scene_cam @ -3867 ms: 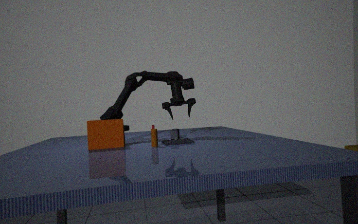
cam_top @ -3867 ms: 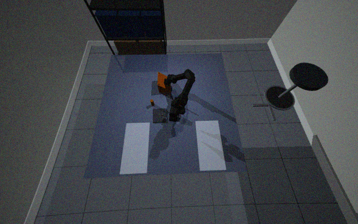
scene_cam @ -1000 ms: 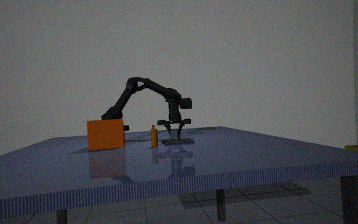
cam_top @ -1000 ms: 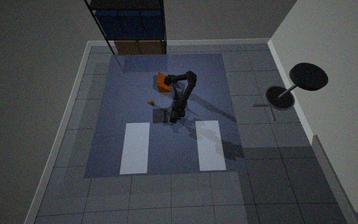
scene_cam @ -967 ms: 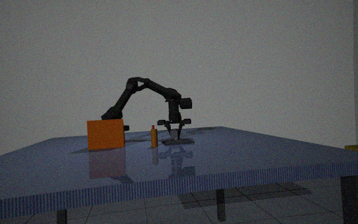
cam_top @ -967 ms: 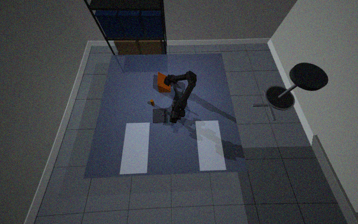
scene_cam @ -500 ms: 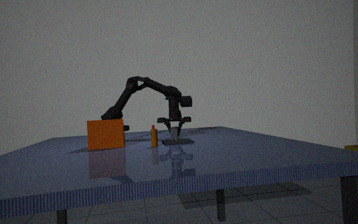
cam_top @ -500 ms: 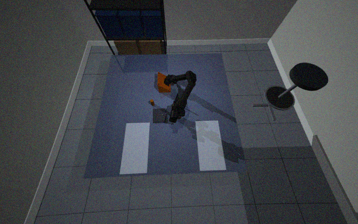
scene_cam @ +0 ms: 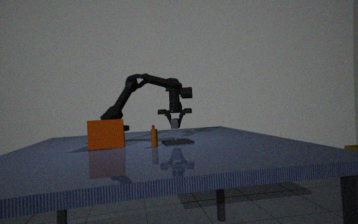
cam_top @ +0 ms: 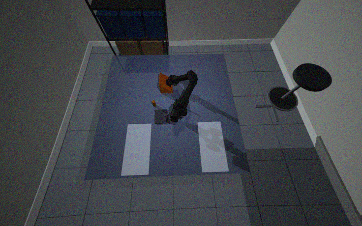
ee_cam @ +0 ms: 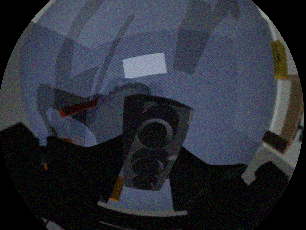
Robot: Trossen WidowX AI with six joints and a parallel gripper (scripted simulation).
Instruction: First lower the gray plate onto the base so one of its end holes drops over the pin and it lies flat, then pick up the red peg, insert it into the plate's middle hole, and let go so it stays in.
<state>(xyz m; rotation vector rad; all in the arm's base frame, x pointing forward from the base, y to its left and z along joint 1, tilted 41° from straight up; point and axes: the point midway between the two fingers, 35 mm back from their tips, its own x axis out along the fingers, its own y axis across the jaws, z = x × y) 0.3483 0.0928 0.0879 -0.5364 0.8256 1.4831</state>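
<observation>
On the blue bench (scene_cam: 258, 156), seen from the exterior view and working from the near edge outward, the first task item is the orange holder with the red peg (scene_cam: 152, 127) standing upright in its top, its red tip just showing. Just beside it, toward 3 o'clock, lies the dark flat base (scene_cam: 178, 141) with a small pale pin (scene_cam: 176, 138) rising from it. Directly above the base, at 12 o'clock from the pin, hangs the pincer (scene_cam: 174, 124), clenched on the gray plate (scene_cam: 174, 123), which is held clear of the bench and apart from the base. Toward 9 o'clock sits an orange box (scene_cam: 105, 134) in front of the arm's foot.

In the wrist view the gray plate (ee_cam: 152, 144) fills the space between the dark fingers, with round holes showing along it; it appears tilted slightly, though the picture is too dim to be sure.

The plate looks to be a stiff, thin slab, probably light, with smooth faces that could slip or swing in a narrow grip. Holding it across its short width near the middle, as now, seems sound, since that leaves the end holes uncovered. The next move likely calls for aligning one end hole over the pin and lowering slowly; a small tilt could make the hole catch on the pin rather than drop over it.

The peg, small and round, should be taken by its exposed upper end.
</observation>
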